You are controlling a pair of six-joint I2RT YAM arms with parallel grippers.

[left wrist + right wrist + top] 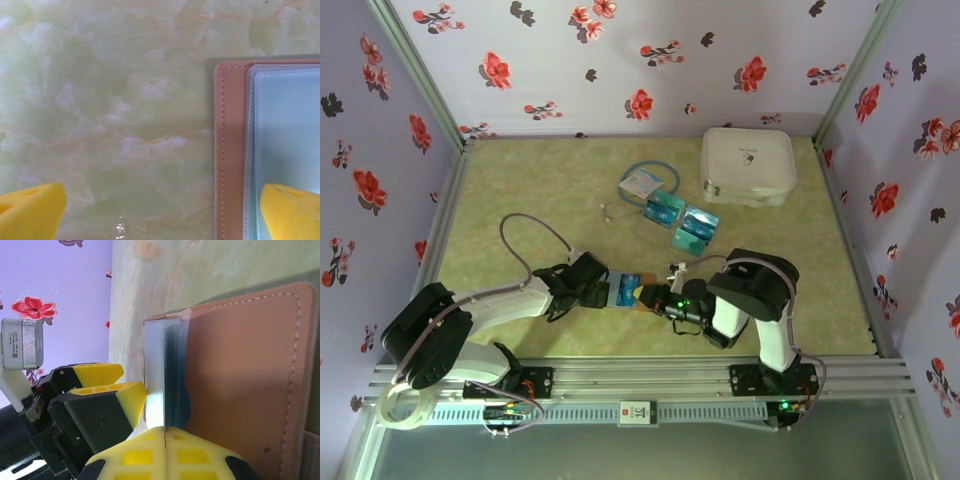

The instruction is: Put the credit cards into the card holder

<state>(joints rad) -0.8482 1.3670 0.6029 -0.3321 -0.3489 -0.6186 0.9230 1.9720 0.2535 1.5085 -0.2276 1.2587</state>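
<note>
Step in hand: seating one card. The card holder lies open on the table.

The right gripper, at the holder's right edge, has its jaws pressed together on a credit card. The card is held edge-on with its leading edge at the mouth of a clear sleeve. How deep it sits cannot be told.

The left gripper, at the holder's left edge, has its jaws spread wide and holds nothing. One fingertip sits over the sleeves.

The loose cards lie beyond the holder, toward the far wall.

Judgement: the next move calls for sliding the card level into the sleeve, with the holder steadied against shifting, then release.
</note>
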